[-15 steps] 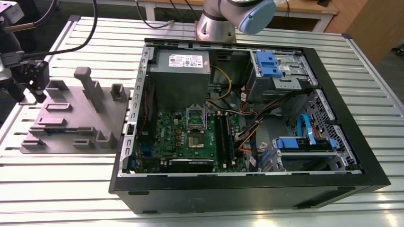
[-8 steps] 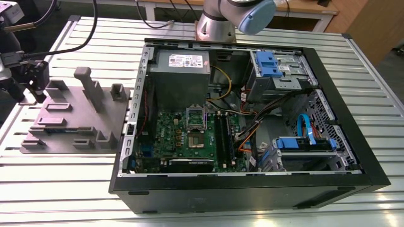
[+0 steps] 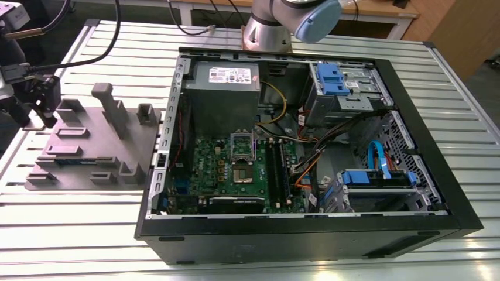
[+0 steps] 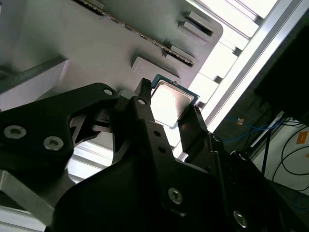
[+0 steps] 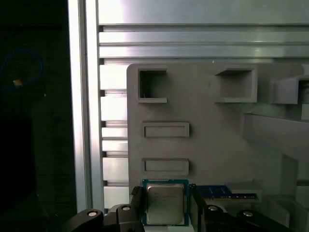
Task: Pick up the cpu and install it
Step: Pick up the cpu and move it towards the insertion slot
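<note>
Claw [image 5: 165, 193] holding the cpu [image 5: 165, 205] in the air near the edge of the grey holder tray [image 5: 212, 145], slatted table [image 5: 193, 43] beneath

cpu [image 4: 170, 100]: I see white glare across its top.
table [image 4: 241, 12]: slats beyond the cpu blown out.
gripper [image 4: 167, 103]: near-black, shadowed.

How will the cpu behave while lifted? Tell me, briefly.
The cpu looks like a flat, rigid square, so it probably won't flex or roll. Its shiny metal top suggests a slippery surface. The thin green edge around it is likely fragile, so rough contact against the grey holder could chip it.
</note>
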Controlling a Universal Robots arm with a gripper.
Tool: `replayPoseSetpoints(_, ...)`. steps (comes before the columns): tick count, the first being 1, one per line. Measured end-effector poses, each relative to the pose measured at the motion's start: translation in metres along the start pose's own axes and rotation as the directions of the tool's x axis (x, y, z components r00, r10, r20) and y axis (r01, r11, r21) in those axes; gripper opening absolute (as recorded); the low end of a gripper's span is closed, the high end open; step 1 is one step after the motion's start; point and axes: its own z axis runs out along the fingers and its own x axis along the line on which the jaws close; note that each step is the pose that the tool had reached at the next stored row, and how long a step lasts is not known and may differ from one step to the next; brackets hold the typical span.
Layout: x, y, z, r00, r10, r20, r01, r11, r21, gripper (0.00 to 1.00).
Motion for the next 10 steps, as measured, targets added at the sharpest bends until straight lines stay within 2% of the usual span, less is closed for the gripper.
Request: replayPoseSetpoints(10,0.0,0.0,0.0,1.0,0.0,0.0003,0.0,0.9999,0.0137,0.47)
